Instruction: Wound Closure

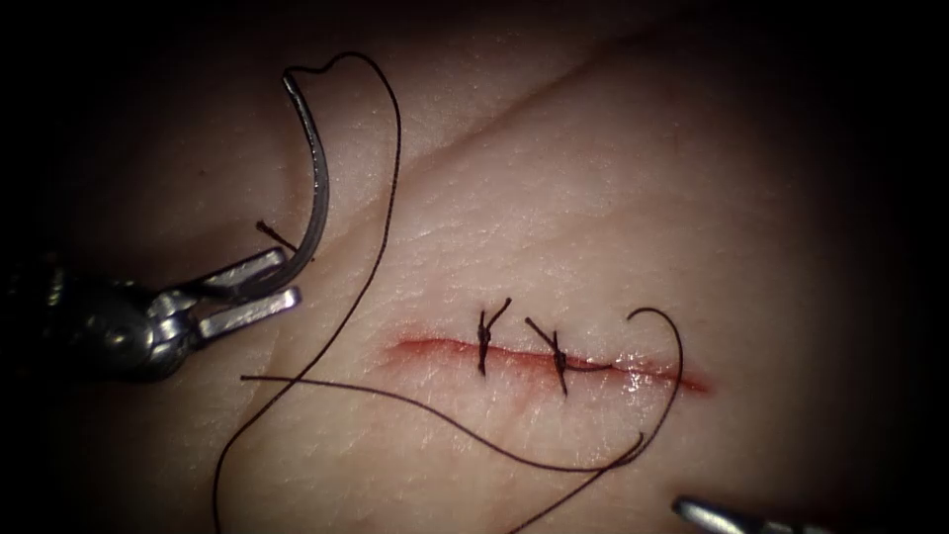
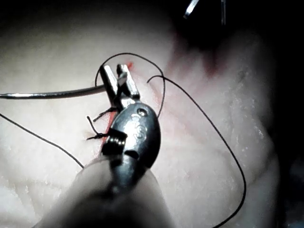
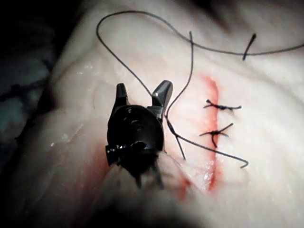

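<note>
The curved needle lies over the tissue well left of the cut, out of the tissue. Its thread end points up and its other end reaches my left tool. That tool's jaws hold the needle's end between them. The dark thread runs from the needle down, and a strand lies across the cut near its right end. My right tool is open near the right of the cut, holding nothing, with thread passing beside it.
Two tied stitches cross the cut, with red fluid along its line. A free thread tail lies below the left tool. A short thread end sits beside the needle.
</note>
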